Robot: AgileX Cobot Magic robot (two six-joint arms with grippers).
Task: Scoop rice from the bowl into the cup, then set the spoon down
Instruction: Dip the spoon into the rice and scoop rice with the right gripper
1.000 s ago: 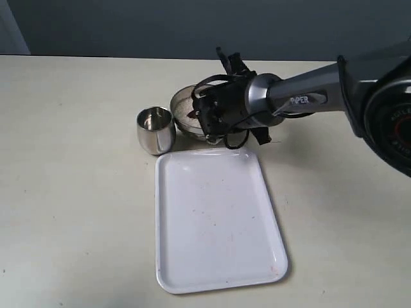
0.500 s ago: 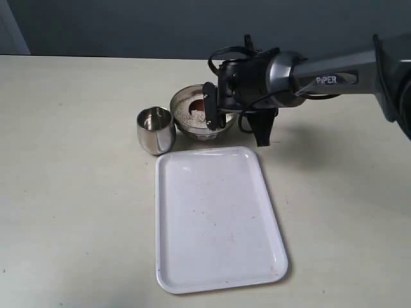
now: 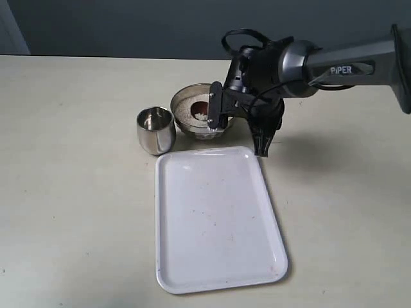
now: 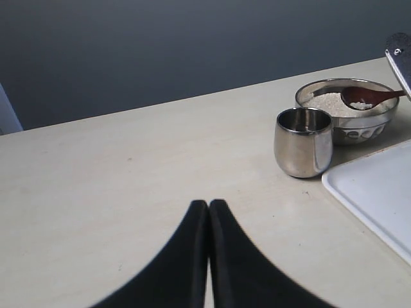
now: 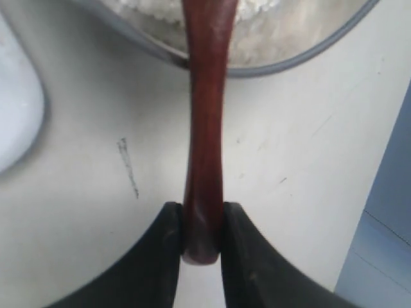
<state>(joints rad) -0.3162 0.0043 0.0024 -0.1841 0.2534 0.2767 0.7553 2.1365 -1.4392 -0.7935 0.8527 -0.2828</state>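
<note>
The right arm's black fingers (image 5: 160, 256) are pinched narrowly on the tail end of a slim reddish-brown wooden spoon (image 5: 205, 128). Its glossy, tapering handle runs out from between them and crosses the rim of a round shiny steel bowl (image 3: 185, 125). The spoon's oval head sits roughly level over the middle of the bowl at about rim height, with a small clump of white grains in its hollow. Beneath it lies the rice (image 4: 326, 102), a pale, fine-textured heap of uncooked grains inside the bowl; whether the head touches the heap I cannot tell. A faint patterned band shows low on the bowl's side. Just beside the bowl, on its left in the exterior view, a small shiny steel cup (image 3: 156, 131) stands upright, round-sided and narrower than the bowl, its polished wall mirroring what lies around it. A smooth white rectangular tray (image 3: 218, 218) with rounded corners and a shallow raised lip lies flat close to both vessels, with a few faint specks on its face. Everything rests on a matte beige surface (image 3: 77, 192). The left arm's black fingers (image 4: 186, 256) — smooth and curving to slim tips — are closed tip to tip with nothing between them, high over the surface and well apart from the cup.
</note>
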